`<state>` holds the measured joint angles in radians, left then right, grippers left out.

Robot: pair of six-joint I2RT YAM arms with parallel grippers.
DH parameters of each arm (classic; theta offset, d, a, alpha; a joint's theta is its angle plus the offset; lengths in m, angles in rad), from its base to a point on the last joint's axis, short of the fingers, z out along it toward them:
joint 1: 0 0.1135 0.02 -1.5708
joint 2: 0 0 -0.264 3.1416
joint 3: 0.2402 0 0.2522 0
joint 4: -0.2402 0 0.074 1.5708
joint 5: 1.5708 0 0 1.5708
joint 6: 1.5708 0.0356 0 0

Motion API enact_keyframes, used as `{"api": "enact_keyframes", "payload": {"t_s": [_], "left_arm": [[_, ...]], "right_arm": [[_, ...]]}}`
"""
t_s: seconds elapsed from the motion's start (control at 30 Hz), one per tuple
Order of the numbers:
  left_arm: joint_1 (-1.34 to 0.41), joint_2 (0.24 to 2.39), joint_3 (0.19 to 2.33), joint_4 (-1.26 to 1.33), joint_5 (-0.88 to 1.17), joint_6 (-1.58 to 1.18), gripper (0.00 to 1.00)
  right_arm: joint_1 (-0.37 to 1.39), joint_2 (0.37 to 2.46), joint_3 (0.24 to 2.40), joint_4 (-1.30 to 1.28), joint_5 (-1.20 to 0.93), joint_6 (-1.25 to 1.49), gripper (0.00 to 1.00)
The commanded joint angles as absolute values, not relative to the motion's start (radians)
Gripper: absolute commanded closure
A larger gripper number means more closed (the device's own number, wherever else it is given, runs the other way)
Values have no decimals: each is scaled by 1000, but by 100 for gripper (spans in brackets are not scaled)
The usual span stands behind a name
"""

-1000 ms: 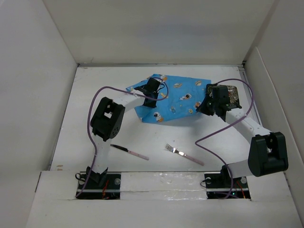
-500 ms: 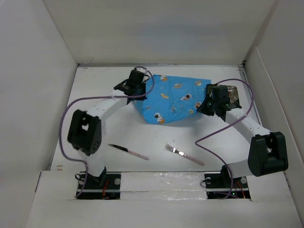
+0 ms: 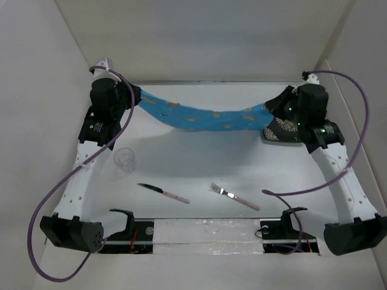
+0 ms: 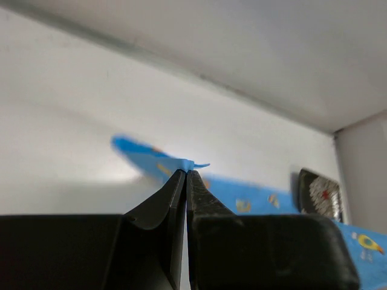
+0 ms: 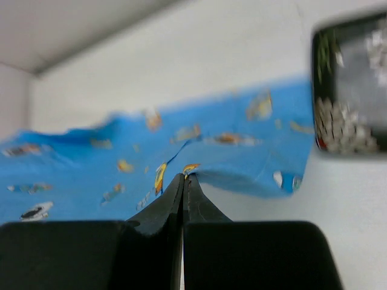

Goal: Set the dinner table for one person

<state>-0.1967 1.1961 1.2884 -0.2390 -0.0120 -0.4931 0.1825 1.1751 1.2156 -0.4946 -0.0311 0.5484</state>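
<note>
Well, the white tabletop (image 3: pixel 199 166) filled the middle of the top view. A blue cloth (image 3: pixel 199 119) hung stretched across its upper part, sagging between my arms. My left pincer (image 4: pixel 186 176) was clamped on the cloth's left end. The right pincer (image 5: pixel 183 179) gripped its right end, beside a dark patterned dish (image 3: pixel 283 130). Lower down lay a clear cup (image 3: pixel 124 159), a knife (image 3: pixel 163 193) and a fork (image 3: pixel 234 196).

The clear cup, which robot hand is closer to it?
Left. The left gripper pinches the blue cloth just beyond the cup; the right gripper holds its other end, far to the right.
</note>
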Motion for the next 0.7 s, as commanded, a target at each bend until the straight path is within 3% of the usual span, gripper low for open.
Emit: {"api": "enact_keyframes", "payload": {"t_s": [0.0, 0.27, 0.47, 0.5, 0.67], "left_arm": [[-183, 1127, 1417, -193, -67, -531, 100], [-124, 1368, 1551, -120, 36, -546, 100], [-60, 1603, 1818, -129, 115, -621, 100], [-46, 1620, 1877, -111, 123, -647, 100], [26, 1652, 1959, -98, 192, -693, 100]], "right_arm": [[190, 1121, 1362, -512, 37, 531, 100], [190, 1425, 1621, -424, -24, 511, 100], [181, 1810, 2121, -537, -81, 523, 100], [181, 1894, 2299, -551, -78, 528, 100], [150, 1997, 2557, -606, -130, 557, 100]]}}
